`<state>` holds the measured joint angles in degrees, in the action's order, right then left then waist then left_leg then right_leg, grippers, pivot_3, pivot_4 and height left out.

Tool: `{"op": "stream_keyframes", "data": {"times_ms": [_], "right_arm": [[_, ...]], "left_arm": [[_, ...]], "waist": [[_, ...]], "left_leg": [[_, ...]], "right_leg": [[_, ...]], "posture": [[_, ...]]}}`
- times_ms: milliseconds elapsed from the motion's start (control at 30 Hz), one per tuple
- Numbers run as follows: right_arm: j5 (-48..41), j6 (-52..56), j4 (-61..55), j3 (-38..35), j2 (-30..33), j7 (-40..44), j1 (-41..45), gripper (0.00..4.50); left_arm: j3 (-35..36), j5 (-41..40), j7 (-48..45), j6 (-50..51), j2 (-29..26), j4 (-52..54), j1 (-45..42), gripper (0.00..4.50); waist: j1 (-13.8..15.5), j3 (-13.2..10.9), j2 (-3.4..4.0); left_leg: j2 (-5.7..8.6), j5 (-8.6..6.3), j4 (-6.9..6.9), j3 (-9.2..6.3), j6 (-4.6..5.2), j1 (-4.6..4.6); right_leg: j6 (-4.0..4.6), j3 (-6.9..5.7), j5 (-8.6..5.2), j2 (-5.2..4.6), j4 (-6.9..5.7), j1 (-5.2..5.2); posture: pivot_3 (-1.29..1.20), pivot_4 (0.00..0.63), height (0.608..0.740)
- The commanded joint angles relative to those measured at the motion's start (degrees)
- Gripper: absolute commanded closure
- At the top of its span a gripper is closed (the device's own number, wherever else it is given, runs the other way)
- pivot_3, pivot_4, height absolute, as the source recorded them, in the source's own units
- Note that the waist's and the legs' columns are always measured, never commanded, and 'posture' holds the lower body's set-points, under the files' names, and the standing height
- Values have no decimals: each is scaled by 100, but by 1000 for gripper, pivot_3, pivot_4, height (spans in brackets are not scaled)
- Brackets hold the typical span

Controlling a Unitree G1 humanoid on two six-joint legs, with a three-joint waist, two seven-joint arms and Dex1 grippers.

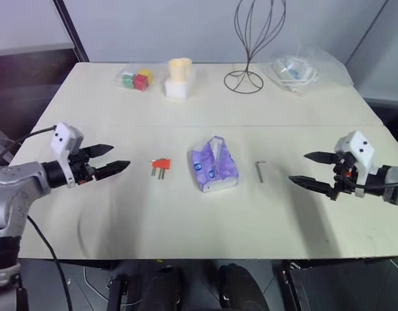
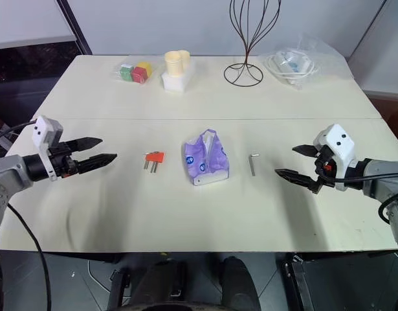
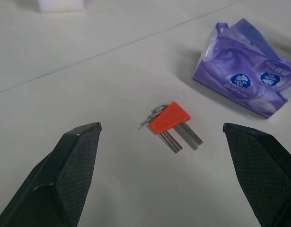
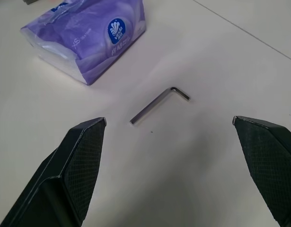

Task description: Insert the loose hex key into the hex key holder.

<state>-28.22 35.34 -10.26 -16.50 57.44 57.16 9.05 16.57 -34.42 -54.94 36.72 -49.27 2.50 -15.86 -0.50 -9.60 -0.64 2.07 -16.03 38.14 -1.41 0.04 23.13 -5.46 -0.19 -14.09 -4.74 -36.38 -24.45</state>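
The loose hex key (image 1: 261, 170), a thin grey L-shaped rod, lies flat on the table right of the tissue pack; the right wrist view shows the loose hex key (image 4: 159, 105) just ahead of the fingers. My right gripper (image 1: 313, 170) hovers open to its right, empty. The hex key holder (image 1: 161, 164), a small red block with short dark keys sticking out toward me, lies left of the pack; the left wrist view has the hex key holder (image 3: 171, 122) straight ahead. My left gripper (image 1: 112, 157) hangs open to its left, empty.
A purple tissue pack (image 1: 213, 165) sits between holder and key. Along the far edge stand coloured blocks (image 1: 136, 79), a white block with cream cups (image 1: 180, 79), a wire stand (image 1: 245, 72) and a plastic bag with a cable (image 1: 296, 70). The table (image 1: 186, 220) edge runs near me.
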Motion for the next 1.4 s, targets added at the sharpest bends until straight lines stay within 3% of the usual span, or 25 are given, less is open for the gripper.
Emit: {"op": "stream_keyframes", "data": {"times_ms": [33, 1067, 1267, 1400], "right_arm": [[42, -141, -20, -111, 85, 14, 121, 27], [296, -497, 24, 85, -60, -191, 264, 27], [566, -727, -120, 699, 40, 83, 544, 27], [680, -790, -450, 1439, -100, 357, 1076, 27]], "left_arm": [[229, -46, 8, -142, -25, 150, 18, 175], [65, -20, -242, -218, -5, 43, -215, 175], [-678, -315, -968, 81, -33, 477, -1013, 175], [-1347, 28, -1628, -194, -133, 335, -1491, 175]], "waist": [[3, 0, 0], [2, 0, 0], [37, 0, -1], [-5, 0, 4]], "left_leg": [[0, 0, 0, 0, 0, 0], [0, 0, 0, 0, -1, 0], [2, 0, 3, 0, -1, 3], [4, 0, 2, 3, -1, 3]], "right_leg": [[0, 0, 0, 0, 0, 0], [0, 0, 0, -4, 1, 0], [1, -1, 1, -2, 1, 0], [0, -1, 1, 2, 3, -1]], "posture": [[0, 150, 740], [0, 150, 740], [0, 150, 740], [0, 150, 740]]}}
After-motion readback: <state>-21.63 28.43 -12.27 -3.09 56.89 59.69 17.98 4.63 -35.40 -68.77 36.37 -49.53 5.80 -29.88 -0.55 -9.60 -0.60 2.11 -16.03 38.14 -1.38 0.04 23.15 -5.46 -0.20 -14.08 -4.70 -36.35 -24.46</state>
